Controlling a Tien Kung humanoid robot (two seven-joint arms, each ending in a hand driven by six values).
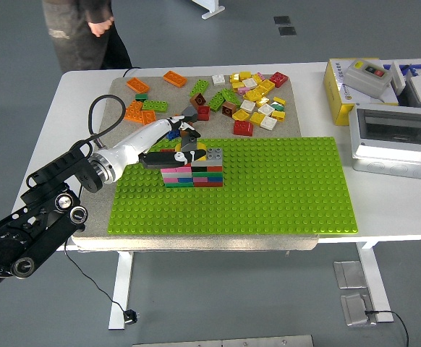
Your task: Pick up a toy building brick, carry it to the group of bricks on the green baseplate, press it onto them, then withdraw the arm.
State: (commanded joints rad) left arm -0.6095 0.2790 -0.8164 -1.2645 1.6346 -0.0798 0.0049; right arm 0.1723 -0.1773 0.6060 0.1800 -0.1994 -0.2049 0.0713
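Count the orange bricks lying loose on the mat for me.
4 orange bricks: one at the mat's far-left corner, one along the far edge, and two, and, close together at the left, just beyond the left hand. Others may be hidden.

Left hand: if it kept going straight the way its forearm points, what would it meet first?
The left hand points rightward over the brick stack on the green baseplate. Going on, it would likely meet the stack's top bricks first; its height above them is unclear.
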